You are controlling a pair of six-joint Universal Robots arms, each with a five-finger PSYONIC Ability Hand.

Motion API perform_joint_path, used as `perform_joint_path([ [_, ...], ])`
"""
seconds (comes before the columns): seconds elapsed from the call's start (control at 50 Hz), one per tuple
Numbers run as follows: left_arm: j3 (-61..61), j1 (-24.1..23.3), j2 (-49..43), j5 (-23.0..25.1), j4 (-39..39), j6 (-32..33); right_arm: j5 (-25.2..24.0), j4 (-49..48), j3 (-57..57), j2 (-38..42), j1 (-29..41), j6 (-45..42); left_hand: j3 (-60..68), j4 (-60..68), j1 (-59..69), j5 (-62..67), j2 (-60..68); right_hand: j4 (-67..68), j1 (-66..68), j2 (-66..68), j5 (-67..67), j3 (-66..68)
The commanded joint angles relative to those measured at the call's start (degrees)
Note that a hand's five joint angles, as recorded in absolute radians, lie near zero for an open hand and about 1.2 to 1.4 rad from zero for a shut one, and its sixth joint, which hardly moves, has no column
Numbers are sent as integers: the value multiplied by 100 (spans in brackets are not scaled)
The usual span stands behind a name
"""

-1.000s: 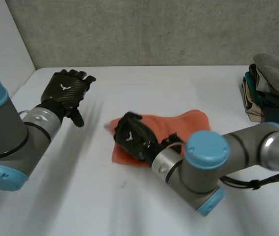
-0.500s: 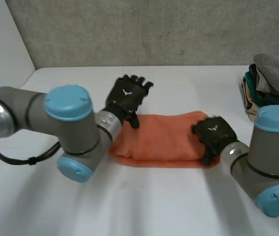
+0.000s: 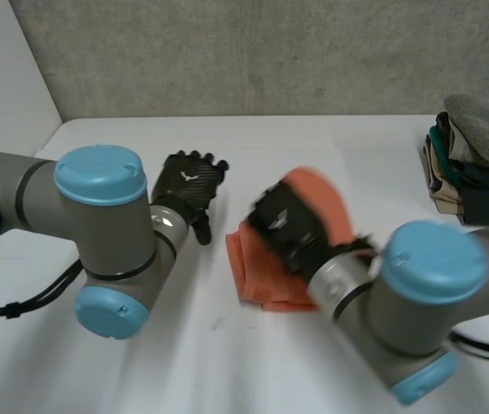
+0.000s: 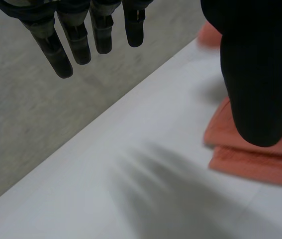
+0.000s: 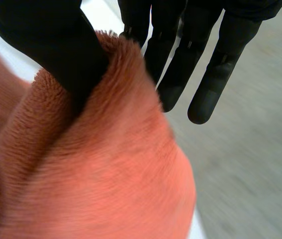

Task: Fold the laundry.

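1. Nearest me, the right hand (image 3: 289, 226) grasps the orange towel (image 3: 257, 272). In the right wrist view its thumb (image 5: 56, 45) digs into a raised fold and straight fingers (image 5: 203, 84) back it from the other side. The towel sits mid-table, its lower layers flat and its three o'clock end lifted and curling over toward nine.
2. My main worry is this pinch. I judge it shallow, with a lot of cloth bulging loose beside the thumb. If the fold slips out mid-swing, the end would flop short and the edges would land uneven.
3. A second risk is dragging. The bottom layers have nothing pressing them down, so a pull toward nine o'clock could slide the whole bundle along the table (image 3: 227, 362) instead of folding it.
4. At about ten o'clock from the towel, the left hand (image 3: 188, 183) hovers released, fingers straight and thumb clear, just beside the cloth's edge without touching it. If the fold comes over far, the two hands could knock together.
5. The towel is thick terry, fuzzy-piled and soft, with rounded folds and stacked edges. The table is smooth, matte white, and I judge it offers little grip.
6. Farther off at two o'clock sits a stack of folded laundry (image 3: 477, 159), grey on top with dark and tan layers beneath. Behind it stands a rough grey wall (image 3: 227, 52).
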Motion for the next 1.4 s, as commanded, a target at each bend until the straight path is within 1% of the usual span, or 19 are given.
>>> perform_joint_path([
  [0.02, -212, 140, 93, -294, 10, -8, -87, 395, -44, 382, 176, 160, -231, -164, -81, -281, -217, -2406, -1797, -2294, -2310, -2358],
  [0.04, -221, 140, 110, -294, 10, -17, 27, 413, -35, 364, 184, 221, -231, -164, -81, -281, -217, -4573, -3965, -4461, -4478, -4526],
  [0.06, -221, 131, 110, -294, 19, -17, 142, 439, -35, 356, 167, 309, -231, -164, -81, -281, -217, -5865, -5256, -5753, -5769, -5818],
  [0.12, -169, 114, 137, -285, 36, -26, 572, 475, -53, 41, 115, 941, -231, -164, -81, -281, -217, -5865, -5256, -5753, -5769, -5818],
  [0.16, -81, 79, 145, -285, 62, -52, 731, 527, -18, -502, -191, 1562, -231, -164, -81, -281, -217, -5865, -5256, -5753, -5769, -5818],
  [0.22, 68, -35, 145, -285, 63, -149, 688, 615, 26, -901, -561, 2276, -231, -164, -81, -281, -217, -5865, -5256, -5753, -5769, -5818],
  [0.3, 358, -430, 137, -276, 54, -447, 539, 1281, -140, -980, -975, 3323, -231, -164, -81, -281, -217, -5865, -5256, -5753, -5769, -5818],
  [0.38, 701, -712, 23, -162, -8, -650, 319, 2196, -649, -797, -1177, 4000, -231, -164, -81, -281, -217, -5865, -5256, -5753, -5769, -5818],
  [0.4, 823, -782, -99, -58, -42, -667, 292, 2519, -868, -491, -1282, 4123, -231, -164, -81, -281, -217, -5865, -5256, -5753, -5769, -5818],
  [0.54, 1641, -1099, -1189, 93, -745, -676, 196, 3567, -1721, 529, -1521, 4089, -231, -164, -81, -281, -217, -5865, -5256, -5753, -5769, -5818],
  [0.62, 2010, -1082, -1708, -248, -1482, -676, 230, 3744, -1985, 952, -1521, 3984, -126, -59, 24, -176, -112, -5865, -5256, -5753, -5769, -5818],
  [0.7, 2020, -1020, -1823, -654, -1940, -676, 336, 3850, -2039, 1103, -1538, 3554, -75, -8, 75, -125, -61, -5865, -5256, -5753, -5769, -5818],
  [0.84, 1879, -985, -1543, -654, -2073, -668, 643, 3762, -1951, 857, -1600, 2622, -109, -41, 42, -158, -94, -5865, -5256, -5753, -5769, -5818],
  [0.96, 1835, -924, -506, -110, -1801, -676, 846, 3183, -1434, 49, -1468, 2323, -210, -142, -59, -259, -195, -5865, -5256, -5753, -5769, -5818],
  [1.12, 1572, -370, 294, 847, -1221, -650, 785, 1548, 271, -919, -906, 1682, -227, -159, -76, -276, -212, -5865, -5256, -5753, -5769, -5818],
  [1.26, 1510, -89, 541, 2675, -1229, -694, 784, 713, 1397, -928, -510, 1505, -176, -109, -26, -226, -162, -5790, -5182, -5678, -5695, -5743],
  [1.28, 1458, -54, 567, 3103, -1247, -729, 758, 547, 1511, -902, -501, 1523, -160, -92, -9, -209, -145, -5639, -5031, -5528, -5544, -5592],
  [1.36, 1335, 17, 699, 3651, -1326, -825, 670, 11, 1678, -595, -492, 1575, -126, -58, 25, -175, -111, -5487, -4879, -5375, -5391, -5440],
  [1.4, 1308, 17, 725, 3705, -1343, -878, 635, -157, 1679, -454, -492, 1575, -126, -58, 25, -175, -111, -5470, -4861, -5358, -5374, -5423],
])
